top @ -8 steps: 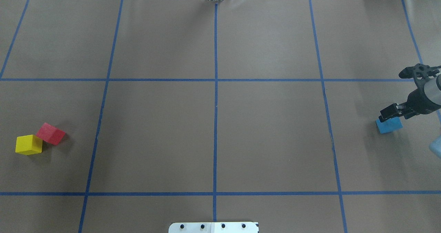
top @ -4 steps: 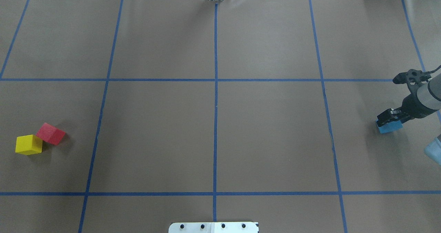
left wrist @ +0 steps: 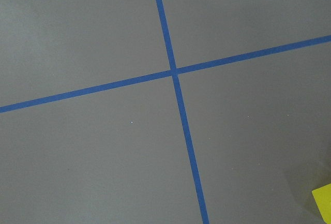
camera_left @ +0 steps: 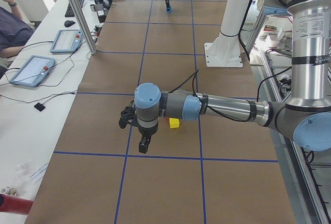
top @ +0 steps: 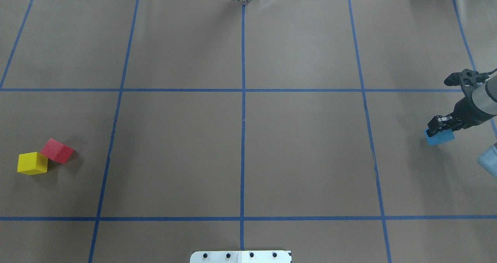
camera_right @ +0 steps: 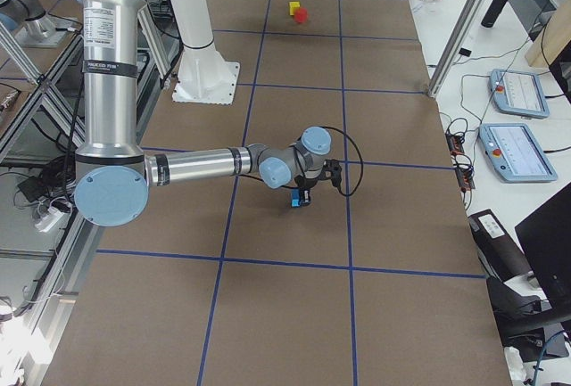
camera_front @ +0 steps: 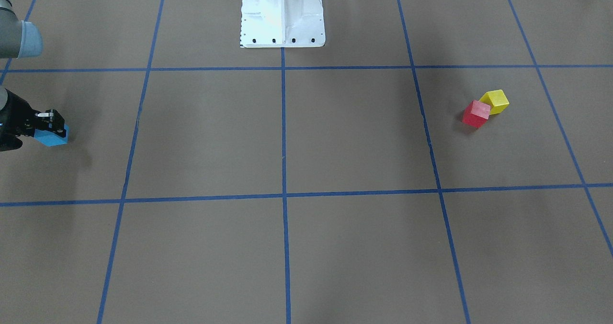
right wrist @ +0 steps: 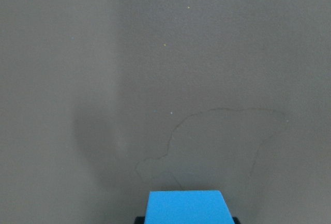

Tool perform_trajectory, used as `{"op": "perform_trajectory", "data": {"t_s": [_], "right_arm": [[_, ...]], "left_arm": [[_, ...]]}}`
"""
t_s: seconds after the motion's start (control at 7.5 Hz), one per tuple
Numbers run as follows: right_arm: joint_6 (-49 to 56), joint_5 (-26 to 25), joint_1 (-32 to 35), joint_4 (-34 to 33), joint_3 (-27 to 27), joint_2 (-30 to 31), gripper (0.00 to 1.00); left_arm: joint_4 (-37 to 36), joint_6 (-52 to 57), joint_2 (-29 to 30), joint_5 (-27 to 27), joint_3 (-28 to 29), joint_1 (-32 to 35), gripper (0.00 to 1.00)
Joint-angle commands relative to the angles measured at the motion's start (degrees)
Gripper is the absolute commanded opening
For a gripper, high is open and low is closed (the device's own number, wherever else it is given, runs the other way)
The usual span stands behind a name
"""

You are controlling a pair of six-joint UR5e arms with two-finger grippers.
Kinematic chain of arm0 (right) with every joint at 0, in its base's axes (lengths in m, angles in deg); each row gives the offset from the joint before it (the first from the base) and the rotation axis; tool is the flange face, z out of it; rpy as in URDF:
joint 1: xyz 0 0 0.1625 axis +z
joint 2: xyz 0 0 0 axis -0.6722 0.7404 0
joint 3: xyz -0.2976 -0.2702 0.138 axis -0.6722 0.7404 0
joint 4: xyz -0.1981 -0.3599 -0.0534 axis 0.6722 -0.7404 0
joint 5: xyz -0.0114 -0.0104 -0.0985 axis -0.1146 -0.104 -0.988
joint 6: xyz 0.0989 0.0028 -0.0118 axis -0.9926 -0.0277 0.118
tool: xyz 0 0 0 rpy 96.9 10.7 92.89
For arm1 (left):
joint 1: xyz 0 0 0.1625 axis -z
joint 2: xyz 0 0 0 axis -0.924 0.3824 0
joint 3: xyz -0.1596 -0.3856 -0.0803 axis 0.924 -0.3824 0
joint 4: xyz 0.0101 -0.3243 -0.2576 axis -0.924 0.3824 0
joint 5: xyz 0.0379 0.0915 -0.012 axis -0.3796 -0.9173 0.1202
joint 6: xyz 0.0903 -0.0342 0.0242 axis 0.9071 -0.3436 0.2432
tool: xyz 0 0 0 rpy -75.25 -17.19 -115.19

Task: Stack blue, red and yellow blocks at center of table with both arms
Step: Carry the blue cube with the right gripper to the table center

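brown table [top: 303, 158]; right claw [top: 437, 129] grips blue block [top: 441, 138].

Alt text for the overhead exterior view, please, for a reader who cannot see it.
The right gripper holds a blue block near the right edge of a brown table gridded with blue tape. Far left, a red block and a yellow block sit touching.

Matt brown paper desk with three bright-coloured blocks.
The desk [top: 303, 158] paper is smooth and faintly creased, crossed by blue tape [top: 243, 138]. The blue block [top: 440, 137], red block [top: 57, 151] and yellow block [top: 32, 163] look matt; their material is unclear. The right arm [camera_right: 196, 165] is brushed silver metal with pale blue plastic caps. The base [camera_front: 281, 13] is white with a sheen.
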Motion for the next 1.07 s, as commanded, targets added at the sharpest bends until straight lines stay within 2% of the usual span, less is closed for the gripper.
{"op": "perform_trajectory", "data": {"t_s": [0.0,0.13,0.27,0.4,0.67,0.8,0.93], "right_arm": [[0.04,1.52,0.64,-19.83,-5.02,-12.26,0.00],[0.13,0.31,-2.24,-31.86,-3.99,-23.91,0.00],[0.04,-2.14,-4.44,-39.73,-0.84,-34.56,0.00],[-0.57,-3.12,-8.29,-40.15,3.63,-40.93,0.00],[-3.19,-4.45,-13.58,-39.63,18.18,-54.64,0.00],[-10.43,-5.85,-16.22,-34.06,23.31,-57.40,0.00],[-18.25,-6.21,-18.24,-24.78,27.10,-57.52,0.00]], "left_arm": [[-0.09,-0.09,0.00,0.01,-0.02,-0.07,1.00],[-0.09,-0.17,0.09,0.01,-0.11,-0.08,1.00],[-0.09,0.00,0.26,-0.17,-0.02,-0.08,1.00],[-0.09,0.00,0.44,-0.34,-0.02,-0.16,1.00],[-0.09,0.09,0.44,-0.17,-0.02,-0.16,1.00],[-0.09,0.17,0.53,-0.34,-0.02,-0.16,1.00],[-0.09,0.26,0.53,-0.43,0.15,-0.16,1.00]]}}
